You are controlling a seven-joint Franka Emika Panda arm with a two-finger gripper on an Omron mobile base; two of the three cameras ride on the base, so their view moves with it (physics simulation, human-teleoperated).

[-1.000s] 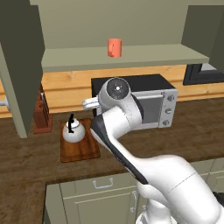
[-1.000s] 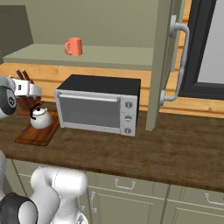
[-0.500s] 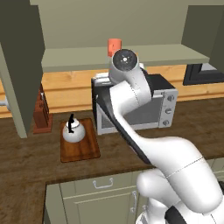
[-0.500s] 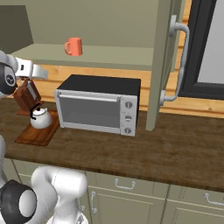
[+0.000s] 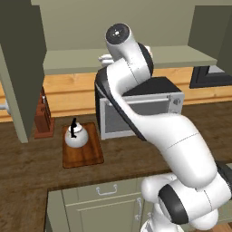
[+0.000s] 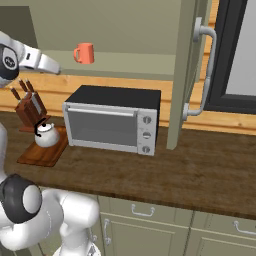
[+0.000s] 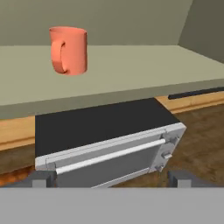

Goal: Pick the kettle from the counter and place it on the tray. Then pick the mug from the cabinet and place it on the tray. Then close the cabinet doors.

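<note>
The orange-red mug (image 7: 68,50) stands upright on the pale shelf (image 7: 131,70) of the olive-green cabinet, handle toward me, up and to the left of my gripper (image 7: 111,179). The gripper is open, its fingertips (image 7: 41,179) set wide apart with nothing between them. In the right base view my white hand (image 6: 42,62) hovers at shelf height, left of the mug (image 6: 84,53) and apart from it. The silver kettle (image 5: 74,136) sits on the reddish-brown tray (image 5: 88,154) on the counter (image 6: 200,170). Both cabinet doors (image 6: 187,75) stand open.
A grey toaster oven (image 6: 115,120) stands on the counter right under the shelf, just right of the tray. A knife block (image 6: 30,107) sits against the wall behind the tray. The left cabinet door (image 5: 20,68) hangs open over the counter's left end. Drawers (image 5: 106,190) run below the counter.
The arm has swung up from low over the tray and kettle to shelf height, with the hand now facing the mug. The jaws stayed open; the kettle has not moved.
</note>
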